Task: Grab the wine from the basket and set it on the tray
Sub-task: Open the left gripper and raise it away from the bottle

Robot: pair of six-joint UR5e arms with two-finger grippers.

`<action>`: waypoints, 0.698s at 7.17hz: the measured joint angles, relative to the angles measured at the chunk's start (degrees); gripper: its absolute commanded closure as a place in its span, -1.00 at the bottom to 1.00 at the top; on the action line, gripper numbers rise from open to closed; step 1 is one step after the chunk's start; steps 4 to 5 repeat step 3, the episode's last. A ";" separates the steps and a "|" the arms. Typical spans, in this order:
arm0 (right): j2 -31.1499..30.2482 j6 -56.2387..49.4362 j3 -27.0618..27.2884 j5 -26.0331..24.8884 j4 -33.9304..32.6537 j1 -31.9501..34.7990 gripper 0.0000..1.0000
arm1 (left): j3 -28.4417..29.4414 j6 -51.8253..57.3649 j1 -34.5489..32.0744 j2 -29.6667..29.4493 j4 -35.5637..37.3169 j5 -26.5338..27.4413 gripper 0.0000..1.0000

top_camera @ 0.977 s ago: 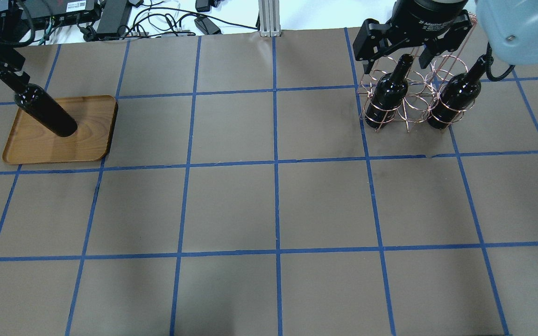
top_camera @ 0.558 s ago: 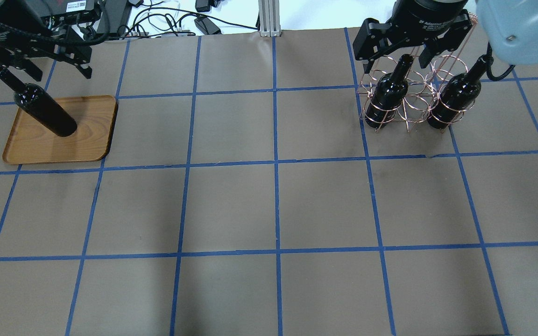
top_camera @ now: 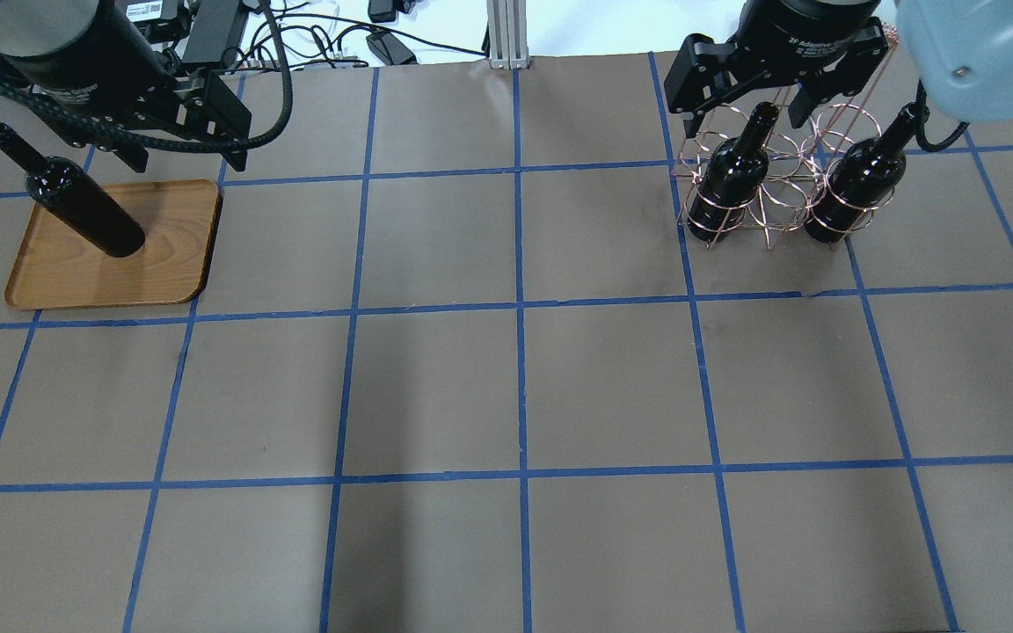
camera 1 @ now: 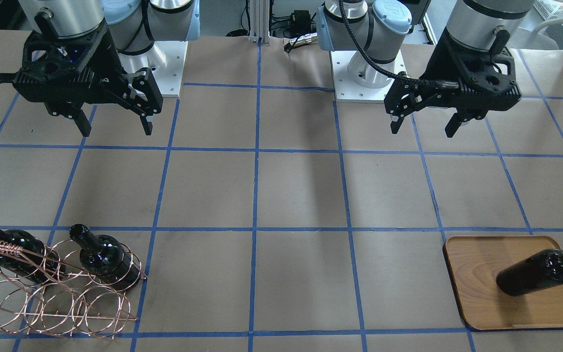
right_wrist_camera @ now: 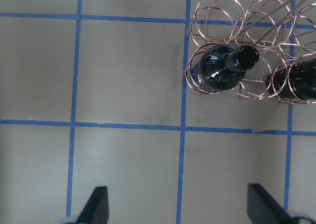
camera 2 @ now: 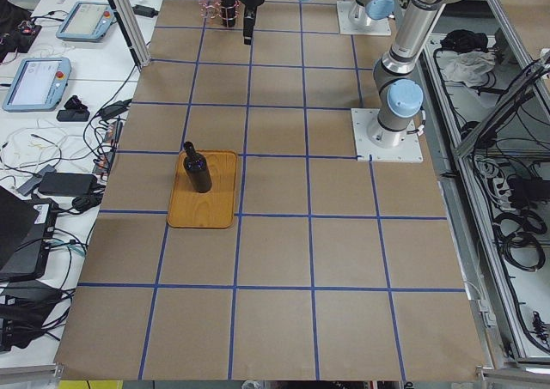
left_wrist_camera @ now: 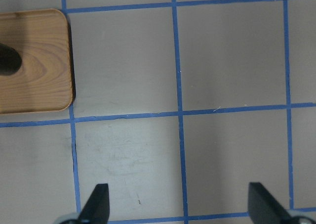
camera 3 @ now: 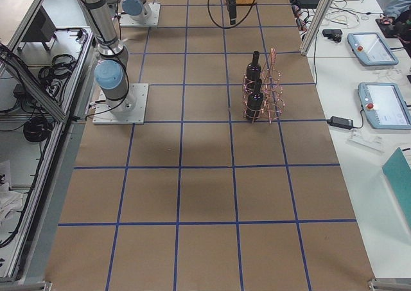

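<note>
One wine bottle [top_camera: 84, 211] stands upright on the wooden tray [top_camera: 163, 264] at the table's far left; both also show in the front view, bottle [camera 1: 535, 271] and tray [camera 1: 477, 293]. My left gripper [top_camera: 185, 163] is open and empty, raised to the right of that bottle, over bare table right of the tray. The copper wire basket [top_camera: 766, 215] at the far right holds two more bottles [top_camera: 731, 180] [top_camera: 863, 180] upright. My right gripper [camera 1: 117, 131] is open and empty, high on the robot's side of the basket [right_wrist_camera: 222, 6].
The table is brown paper with a blue tape grid. Cables and power bricks [top_camera: 207, 26] and an aluminium post [top_camera: 506, 35] lie past its far edge. The arm bases [camera 1: 359, 73] stand at the robot's side. Operator pendants [camera 3: 369, 47] lie on a side bench.
My left gripper has drawn away from the neck of the bottle on the tray, to the right. The bottle stays upright on the tray. The right arm has not moved.
</note>
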 measured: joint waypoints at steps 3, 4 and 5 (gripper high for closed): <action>0.00 -0.02 0.00 0.00 -0.02 0.00 -1.00 | -0.70 0.55 -0.76 0.37 0.11 0.21 -1.00; 0.00 -0.02 0.00 0.00 -0.02 0.00 -1.00 | -0.70 0.55 -0.76 0.37 0.11 0.21 -1.00; 0.00 -0.02 0.00 0.00 -0.02 0.00 -1.00 | -0.70 0.55 -0.76 0.37 0.11 0.21 -1.00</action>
